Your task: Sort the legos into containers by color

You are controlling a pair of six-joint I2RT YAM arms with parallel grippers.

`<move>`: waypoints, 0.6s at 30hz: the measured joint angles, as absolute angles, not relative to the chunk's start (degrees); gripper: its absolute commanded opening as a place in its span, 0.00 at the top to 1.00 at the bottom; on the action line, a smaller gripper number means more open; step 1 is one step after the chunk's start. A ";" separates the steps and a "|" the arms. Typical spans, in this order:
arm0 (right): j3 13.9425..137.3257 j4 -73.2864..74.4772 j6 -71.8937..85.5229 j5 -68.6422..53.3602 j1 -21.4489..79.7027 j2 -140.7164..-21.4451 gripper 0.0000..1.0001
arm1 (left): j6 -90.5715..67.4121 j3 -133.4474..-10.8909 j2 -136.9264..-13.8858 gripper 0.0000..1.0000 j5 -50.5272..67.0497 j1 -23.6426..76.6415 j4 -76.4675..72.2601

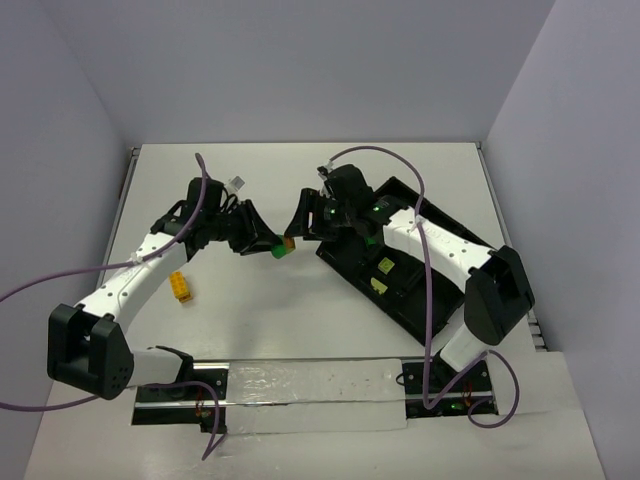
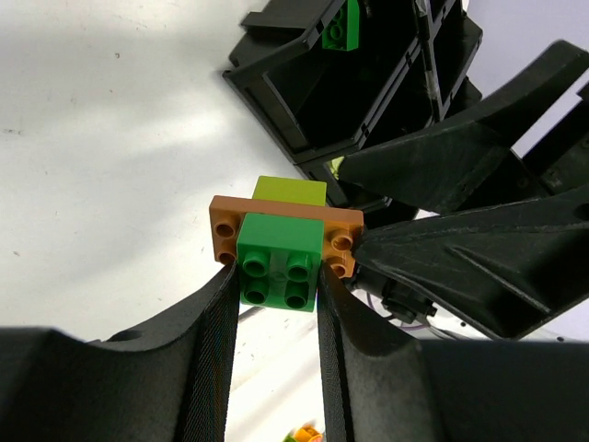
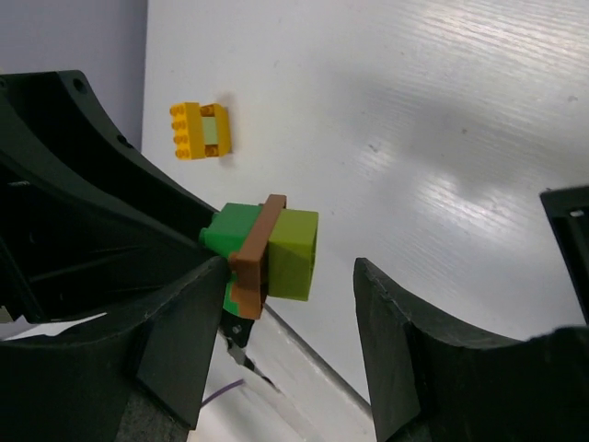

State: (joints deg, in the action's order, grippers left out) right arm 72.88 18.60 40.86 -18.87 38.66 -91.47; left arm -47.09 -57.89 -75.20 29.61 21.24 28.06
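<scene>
My left fingers point(image 1: 268, 243) are closed partway on a green brick point(image 2: 276, 267), one pad against each of its side walls, studs facing my left wrist camera. That brick is the near end of a three-piece stack. Behind it sits a flat orange-brown plate point(image 2: 225, 230) that sticks out on both sides, and behind the plate is a pale yellow-green brick point(image 2: 290, 191). I hold the stack sideways over the bench point(image 1: 300, 315), between my two arms and just off the left corner of the black tray point(image 1: 345, 272).

My right fingers point(image 1: 297, 228) stand open at the same stack from the other side. From my right wrist, one finger point(image 3: 184, 322) is right up against the edge of the plate, though I cannot tell if it truly touches. The other finger point(image 3: 405, 341) stands apart from the pale brick, with bare bench showing in the gap. The right fingers grip nothing.

A second green brick point(image 2: 340, 28) lies in one compartment of the tray, and two pale yellow-green pieces point(image 1: 382, 275) lie in compartments nearer my right arm's base. A yellow brick point(image 1: 181, 287) with a paler piece stuck to it lies alone on the bench beside my left forearm, well apart from the tray.
</scene>
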 measured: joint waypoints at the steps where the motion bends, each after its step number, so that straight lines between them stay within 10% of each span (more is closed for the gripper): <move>1: 72.90 17.91 41.08 -19.45 38.71 -91.87 0.36 | -46.86 -57.89 -75.18 1.00 29.61 21.16 28.08; 18: 71.81 10.94 44.34 -23.99 39.24 -94.76 0.52 | -46.08 -56.97 -75.03 1.00 31.16 19.08 27.89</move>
